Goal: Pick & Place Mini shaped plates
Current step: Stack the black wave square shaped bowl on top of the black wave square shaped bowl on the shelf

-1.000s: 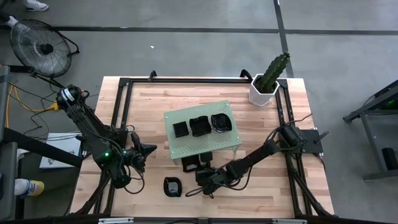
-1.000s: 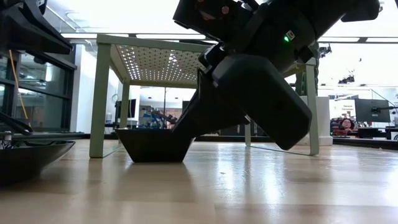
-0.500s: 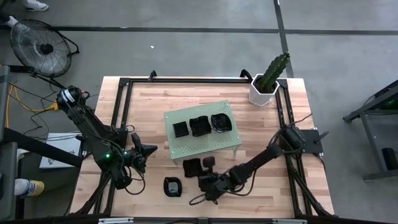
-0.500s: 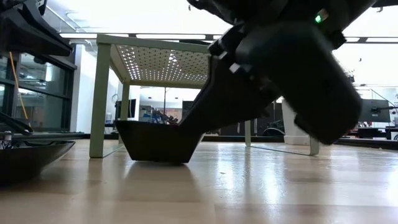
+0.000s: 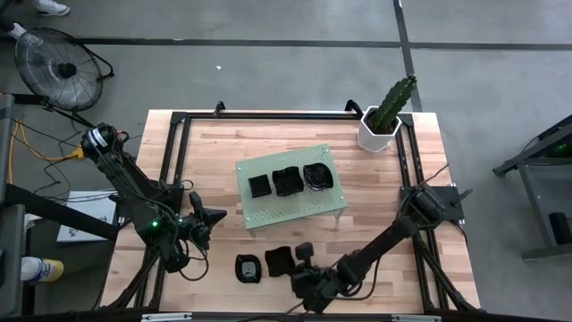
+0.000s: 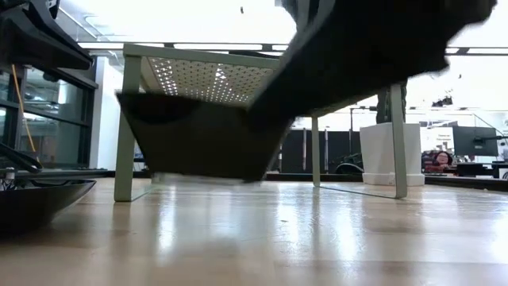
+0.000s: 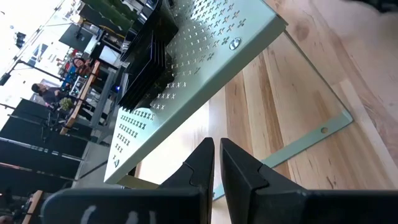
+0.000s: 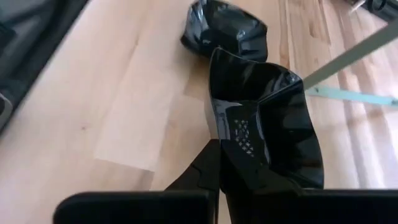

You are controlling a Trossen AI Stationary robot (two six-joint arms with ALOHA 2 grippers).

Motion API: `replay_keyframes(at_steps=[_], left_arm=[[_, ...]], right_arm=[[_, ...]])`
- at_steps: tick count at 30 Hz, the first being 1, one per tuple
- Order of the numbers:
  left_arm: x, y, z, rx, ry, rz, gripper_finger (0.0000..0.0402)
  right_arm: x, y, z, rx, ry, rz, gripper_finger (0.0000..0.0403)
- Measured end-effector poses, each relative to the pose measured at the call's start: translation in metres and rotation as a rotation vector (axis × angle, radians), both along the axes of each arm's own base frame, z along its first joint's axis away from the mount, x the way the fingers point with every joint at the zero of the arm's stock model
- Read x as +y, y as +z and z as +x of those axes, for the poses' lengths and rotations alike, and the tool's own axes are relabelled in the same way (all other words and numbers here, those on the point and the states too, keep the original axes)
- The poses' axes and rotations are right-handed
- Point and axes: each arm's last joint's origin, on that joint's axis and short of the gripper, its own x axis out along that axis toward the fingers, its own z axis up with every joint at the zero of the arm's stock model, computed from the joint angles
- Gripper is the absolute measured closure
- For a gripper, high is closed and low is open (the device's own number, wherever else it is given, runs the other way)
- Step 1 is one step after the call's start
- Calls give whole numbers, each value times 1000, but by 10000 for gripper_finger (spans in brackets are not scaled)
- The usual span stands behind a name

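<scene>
My right gripper is near the table's near edge, shut on a square glossy black mini plate. In the low view that plate hangs tilted above the wood. A second black plate rests on its base on the table just left of it. Three groups of black plates sit on top of the green perforated board. My left gripper waits shut, left of the board. My right gripper pinches the square plate by its side wall at one rim, one finger outside and the other inside the dish. The fingers come slanting down from the table's right. The plate is lifted clear of the table and tilted.
The green board stands on thin legs, with open space under it. A white hexagonal pot with a cactus stands at the far right corner. A black metal frame runs along the table's edges. Bare wood lies at the near right.
My right gripper has drawn back from the board's near side toward the table's near edge, carrying the square plate. The plate first slid on the table, then rose clear of it and tipped.
</scene>
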Motion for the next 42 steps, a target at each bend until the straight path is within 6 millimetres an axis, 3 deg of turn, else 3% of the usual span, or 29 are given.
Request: replay_keyframes(at_steps=[11, 20, 42], left_arm=[[-1, 0, 0, 1, -3, -5, 379], [-1, 0, 1, 3, -6, -14, 379], [-1, 0, 1, 8, -9, -18, 379]], right_arm=[[13, 74, 12, 56, 34, -82, 401], [6, 131, 11, 57, -29, -204, 401], [-34, 185, -19, 176, -229, -522, 402]])
